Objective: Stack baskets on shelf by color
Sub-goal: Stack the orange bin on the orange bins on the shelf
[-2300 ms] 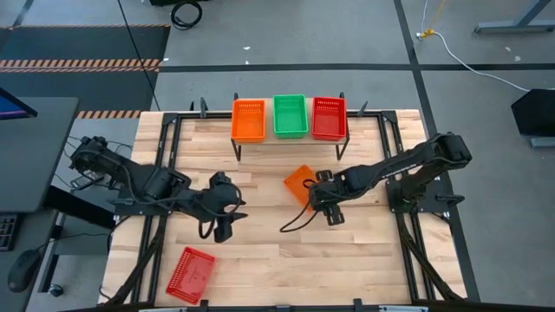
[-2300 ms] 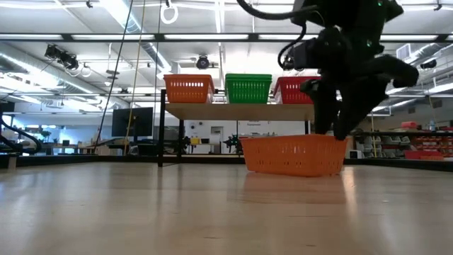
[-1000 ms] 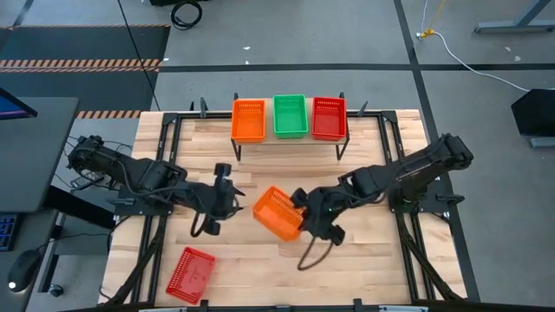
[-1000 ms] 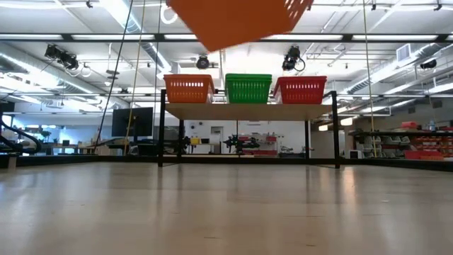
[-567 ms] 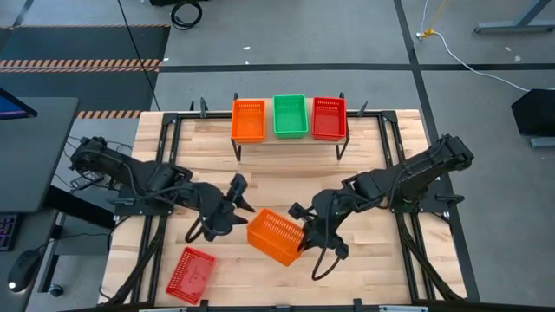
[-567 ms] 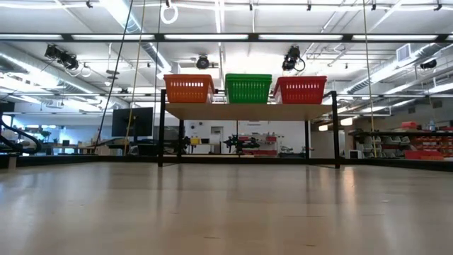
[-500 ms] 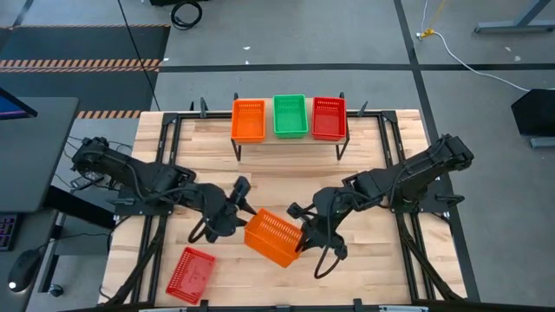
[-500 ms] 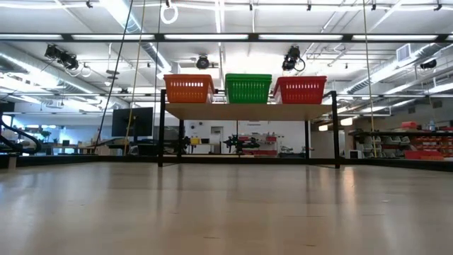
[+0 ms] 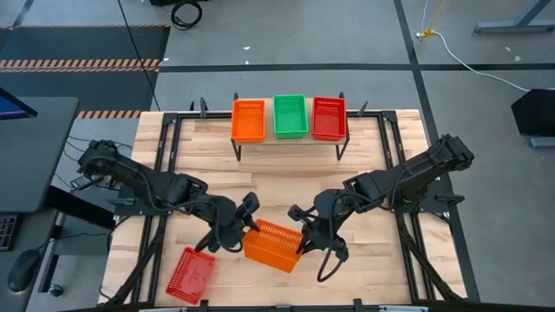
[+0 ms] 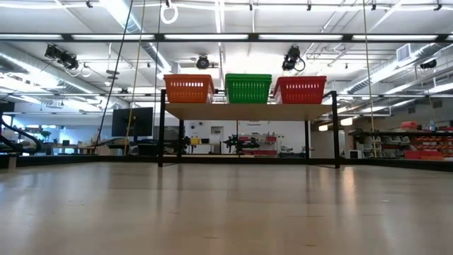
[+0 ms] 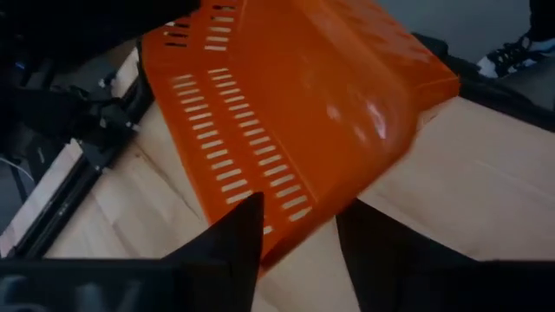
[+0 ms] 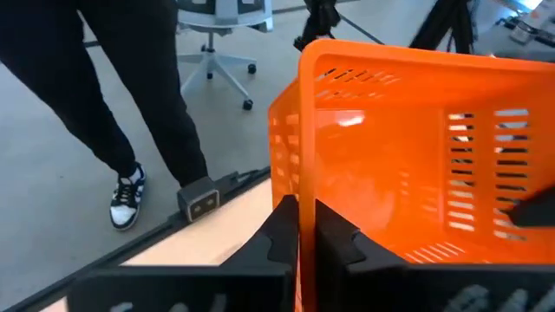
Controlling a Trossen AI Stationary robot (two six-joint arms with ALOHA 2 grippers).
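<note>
While a red basket (image 9: 192, 274) is lying loose at the near left of the worktop (image 9: 364, 269), the left gripper (image 9: 245, 227) is reaching in at the left end of an orange basket (image 9: 273, 245) held up in mid-air over the near middle. In the left wrist view its fingers (image 11: 232, 241) are standing apart, straddling the basket's rim without clamping it. At the basket's right end the right gripper (image 9: 303, 240) is doing the carrying, its fingers (image 12: 279, 232) clenched on the wall. The basket is hanging tilted, clear of the wood, well short of the shelf (image 9: 289, 139) at the far edge. On that shelf an orange stack (image 9: 248, 120), a green stack (image 9: 290, 115) and a red stack (image 9: 329, 117) are sitting side by side; how many baskets each holds cannot be told.

The step in hand looks like a hand-over of the orange basket from right arm to left. Next, the left fingers probably need to pinch the rim firmly before the right ones let go; then the basket must be levelled and carried to the orange stack at the shelf's left end
</note>
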